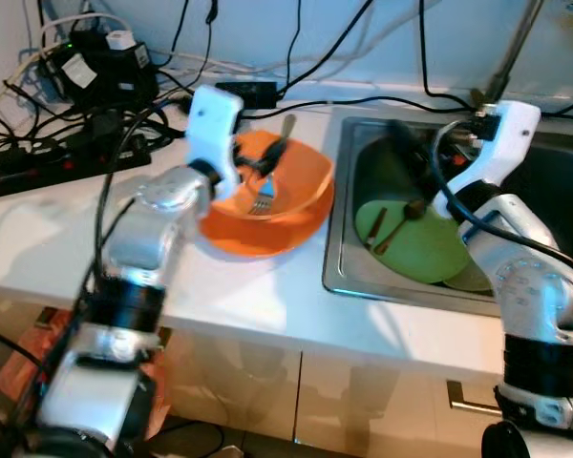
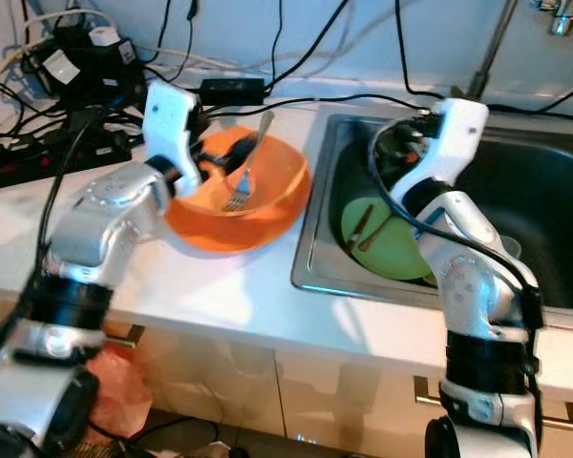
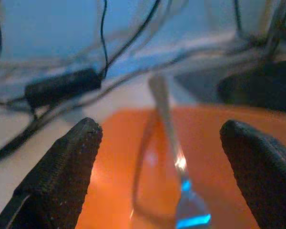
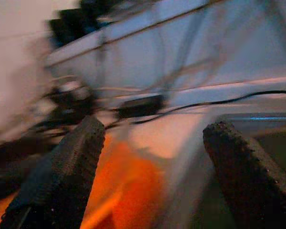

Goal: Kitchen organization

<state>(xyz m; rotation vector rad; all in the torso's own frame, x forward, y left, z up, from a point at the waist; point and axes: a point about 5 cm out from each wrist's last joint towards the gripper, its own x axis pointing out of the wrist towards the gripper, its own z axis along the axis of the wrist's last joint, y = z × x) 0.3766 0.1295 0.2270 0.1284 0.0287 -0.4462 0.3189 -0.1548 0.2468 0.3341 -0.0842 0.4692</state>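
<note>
Orange bowl (image 1: 267, 205) on the white countertop (image 1: 267, 305), just beside the left rim of the steel sink (image 1: 339, 248). The bowl is deep, glossy and translucent, its wall glowing where light passes through. A metal fork (image 1: 265, 181) lies inside it, tines low near the bowl's middle, handle leaning up toward 1 o'clock over the far rim.

Left gripper (image 3: 162, 167) hovers above the bowl at its 10 o'clock edge; in the left wrist view its two black fingers (image 3: 62, 176) stand wide apart with the fork's handle between them, untouched.

Right gripper (image 4: 150, 162) is raised over the sink's left part, aimed toward the bowl; its fingers (image 4: 66, 167) are likewise spread, holding nothing. The view is blurred.

In the sink basin lies a green plate (image 1: 411, 243) carrying two dark slender utensils (image 1: 377, 224), their type unclear.

At 10 o'clock from the bowl, a black power strip (image 1: 67, 157) and tangled cables (image 1: 105, 67) rest on the countertop against the wall.
</note>
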